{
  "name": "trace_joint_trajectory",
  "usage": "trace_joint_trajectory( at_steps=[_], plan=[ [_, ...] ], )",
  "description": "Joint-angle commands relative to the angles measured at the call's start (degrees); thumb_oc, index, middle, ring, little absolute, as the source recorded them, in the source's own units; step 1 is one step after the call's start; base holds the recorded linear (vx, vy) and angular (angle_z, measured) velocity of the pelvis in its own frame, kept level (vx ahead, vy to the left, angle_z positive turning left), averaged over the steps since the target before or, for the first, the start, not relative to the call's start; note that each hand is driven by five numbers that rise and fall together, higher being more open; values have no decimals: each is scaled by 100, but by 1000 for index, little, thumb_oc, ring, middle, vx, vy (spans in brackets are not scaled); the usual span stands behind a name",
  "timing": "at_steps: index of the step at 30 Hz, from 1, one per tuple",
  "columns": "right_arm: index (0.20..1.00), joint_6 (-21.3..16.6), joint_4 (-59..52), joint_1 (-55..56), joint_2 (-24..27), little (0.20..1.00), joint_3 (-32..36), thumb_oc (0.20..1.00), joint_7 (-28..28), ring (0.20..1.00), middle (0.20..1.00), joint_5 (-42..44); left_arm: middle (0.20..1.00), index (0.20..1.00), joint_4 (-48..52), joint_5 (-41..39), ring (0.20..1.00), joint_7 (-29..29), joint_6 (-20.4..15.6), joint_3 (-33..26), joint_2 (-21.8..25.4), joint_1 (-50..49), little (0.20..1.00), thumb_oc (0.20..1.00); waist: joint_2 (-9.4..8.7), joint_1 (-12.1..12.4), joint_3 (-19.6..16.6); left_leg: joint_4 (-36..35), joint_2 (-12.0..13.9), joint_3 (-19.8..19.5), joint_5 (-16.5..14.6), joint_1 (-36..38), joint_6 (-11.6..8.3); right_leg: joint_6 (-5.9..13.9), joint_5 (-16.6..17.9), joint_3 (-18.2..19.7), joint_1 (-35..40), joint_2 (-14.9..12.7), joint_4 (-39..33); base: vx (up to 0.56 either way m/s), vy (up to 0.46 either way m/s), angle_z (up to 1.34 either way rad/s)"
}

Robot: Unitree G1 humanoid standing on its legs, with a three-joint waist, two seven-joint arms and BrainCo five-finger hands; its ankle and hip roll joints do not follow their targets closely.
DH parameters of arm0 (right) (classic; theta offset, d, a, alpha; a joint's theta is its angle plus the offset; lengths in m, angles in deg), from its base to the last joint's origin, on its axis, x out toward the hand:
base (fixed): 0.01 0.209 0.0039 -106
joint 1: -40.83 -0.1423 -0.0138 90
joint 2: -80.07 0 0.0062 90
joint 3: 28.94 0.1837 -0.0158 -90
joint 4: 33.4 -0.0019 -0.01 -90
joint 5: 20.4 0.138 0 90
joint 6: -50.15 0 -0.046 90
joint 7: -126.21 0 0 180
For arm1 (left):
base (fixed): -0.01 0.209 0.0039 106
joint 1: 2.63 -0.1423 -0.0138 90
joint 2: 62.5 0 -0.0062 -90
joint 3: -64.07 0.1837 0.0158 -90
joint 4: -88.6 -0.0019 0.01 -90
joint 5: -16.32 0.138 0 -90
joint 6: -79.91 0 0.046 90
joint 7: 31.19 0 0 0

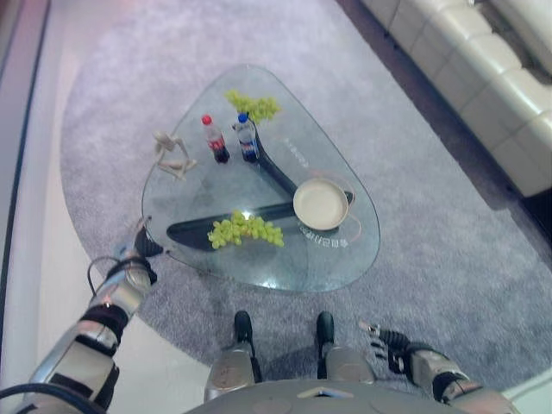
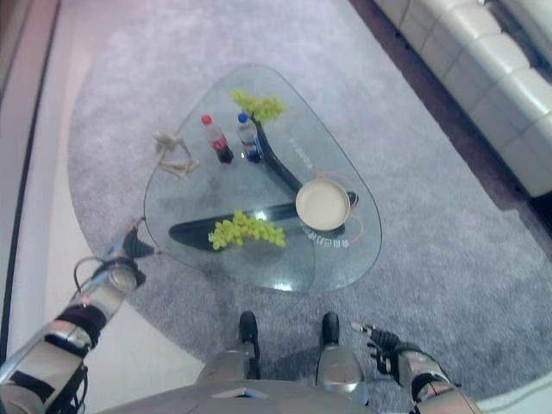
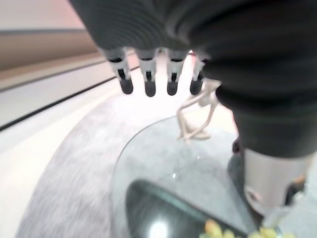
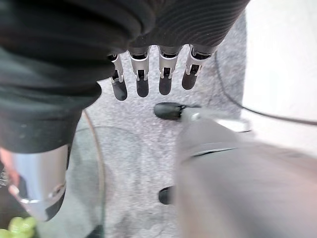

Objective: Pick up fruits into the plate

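A bunch of green grapes [image 1: 245,229] lies near the front of the glass table [image 1: 345,263]. A second green bunch [image 1: 256,107] sits at the table's far end. The cream plate [image 1: 320,203] stands on the right side, holding nothing. My left hand [image 1: 138,250] hovers just off the table's left edge, fingers [image 3: 146,79] straight and relaxed, holding nothing. My right hand [image 1: 385,336] hangs low at the front right, off the table, fingers [image 4: 142,79] straight, nothing in it.
Two small bottles, one red-capped [image 1: 214,139] and one blue-capped [image 1: 247,137], stand at the back of the table. A pale wooden figure [image 1: 172,155] sits at the back left. A white sofa [image 1: 483,69] lines the right. Grey carpet surrounds the table.
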Motion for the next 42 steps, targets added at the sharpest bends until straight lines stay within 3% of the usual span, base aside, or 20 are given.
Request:
trace_joint_trajectory(
  at_steps=[1, 8, 12, 17, 22, 35, 42],
  plan=[
    [1000, -143, -308, -348, 109, 1000, -231, 1000, 84, 1000, 1000, 489, 1000, 1000, -231, 533, 1000, 277, 128, 123, 416, 939, 1000, 1000, -1, -117, 562, 390, -282, 58, -665, -152, 257, -180, -364, 91, -478, 198, 735, -153, -35, -3],
    [1000, -313, -679, -874, 42, 1000, -277, 1000, 369, 1000, 1000, 877, 1000, 1000, -574, 903, 1000, 331, 568, 671, 397, 2115, 1000, 1000, -23, -322, 1143, 680, -355, 31, -592, -904, 222, -190, -284, 96, -1372, 254, 1104, -162, -9, -5],
    [1000, -621, -1126, -606, 66, 1000, -325, 1000, 443, 1000, 1000, 880, 1000, 1000, -783, 732, 1000, 161, 849, 910, 299, 2560, 1000, 1000, -90, -577, 1144, 770, -354, 155, -548, -1325, 228, -167, -212, 218, -1914, 317, 1224, -115, 34, -17],
    [1000, -704, -1417, -511, 79, 1000, -344, 1000, 588, 1000, 1000, 964, 1000, 1000, -1205, 677, 1000, -20, 935, 1193, 114, 2988, 1000, 1000, -198, -765, 1144, 859, -316, 243, -495, -1657, 180, -166, -160, 273, -2285, 346, 1299, -73, -14, -12],
    [1000, -850, -1242, -732, -5, 1000, -362, 1000, 586, 1000, 1000, 1241, 1000, 1000, -1579, 801, 1000, -25, 902, 1488, -129, 3277, 1000, 1000, -224, -821, 1144, 998, -274, 259, -438, -1985, 121, -177, -151, 262, -2620, 349, 1455, -64, -39, -11],
    [1000, -981, -1480, -1006, -163, 1000, -407, 1000, 613, 1000, 1000, 1929, 1000, 1000, -2289, 729, 1000, -118, 1507, 1825, -563, 3555, 1000, 1000, -346, -959, 1144, 1266, -134, 326, -345, -2783, -21, -187, -233, 250, -3429, 430, 1826, -51, -23, -3],
    [1000, -1002, -1542, -1107, -214, 1000, -335, 1000, 493, 1000, 1000, 2352, 1000, 1000, -2527, 1370, 1000, -303, 1813, 2059, -759, 3488, 1000, 1000, -417, -990, 1144, 1239, -91, 300, -287, -3024, -52, -198, -200, 271, -3677, 492, 1857, -34, -17, -1]
  ],
)
